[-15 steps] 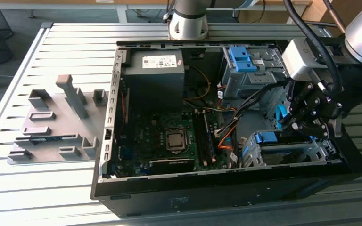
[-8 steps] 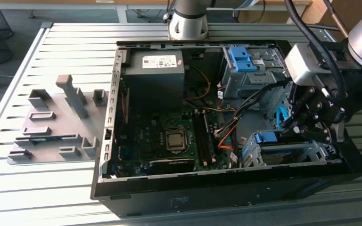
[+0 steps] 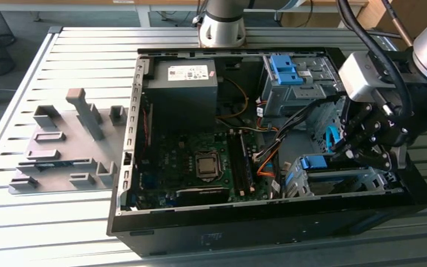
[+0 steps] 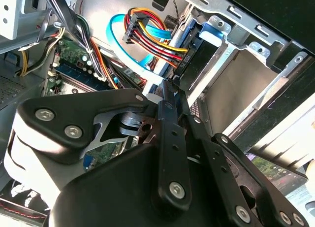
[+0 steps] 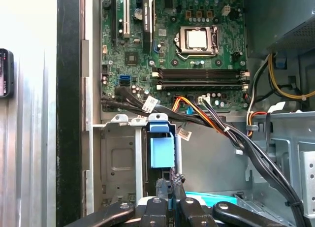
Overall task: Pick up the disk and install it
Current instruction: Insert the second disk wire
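Most likely something thin in the gripper (image 5: 170,183), jaws nearly together; hovered just beside the disk (image 5: 161,149), seated on edge in the grey bay (image 5: 118,160), long axis running straight away from the fingertips, toward the motherboard (image 5: 147,59).

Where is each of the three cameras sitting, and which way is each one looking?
Exterior view: off the arm, above, looking down on the open computer case; arm and gripper show.
First wrist view: on the wrist, facing the motherboard past the gripper.
Second wrist view: on the wrist, along the gripper toward the drive cage.
All share the gripper.
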`<action>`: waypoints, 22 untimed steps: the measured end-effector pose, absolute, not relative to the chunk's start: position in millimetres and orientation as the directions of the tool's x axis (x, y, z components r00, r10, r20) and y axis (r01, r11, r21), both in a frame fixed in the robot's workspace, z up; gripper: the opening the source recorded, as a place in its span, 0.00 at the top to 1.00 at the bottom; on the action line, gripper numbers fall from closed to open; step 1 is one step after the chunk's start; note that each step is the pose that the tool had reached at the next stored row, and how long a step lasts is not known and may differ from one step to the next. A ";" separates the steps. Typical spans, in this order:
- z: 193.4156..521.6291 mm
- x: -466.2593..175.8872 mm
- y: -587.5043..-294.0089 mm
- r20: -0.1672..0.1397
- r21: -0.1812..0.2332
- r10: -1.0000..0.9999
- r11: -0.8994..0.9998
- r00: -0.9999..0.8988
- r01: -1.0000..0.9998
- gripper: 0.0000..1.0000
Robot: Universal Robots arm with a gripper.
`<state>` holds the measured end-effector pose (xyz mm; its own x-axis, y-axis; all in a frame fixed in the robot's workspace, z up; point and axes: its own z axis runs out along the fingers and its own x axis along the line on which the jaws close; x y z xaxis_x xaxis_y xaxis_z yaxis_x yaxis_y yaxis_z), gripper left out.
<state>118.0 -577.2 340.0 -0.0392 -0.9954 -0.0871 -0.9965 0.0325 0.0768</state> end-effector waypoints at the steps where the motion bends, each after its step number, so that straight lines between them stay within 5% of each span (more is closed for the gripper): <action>1: 339.8 118.0 -577.2 -0.087 0.077 -0.995 0.032 -0.039 -0.997 0.84; 22: 335.5 120.2 -577.2 -0.104 0.077 -0.995 -0.009 0.001 -0.997 0.84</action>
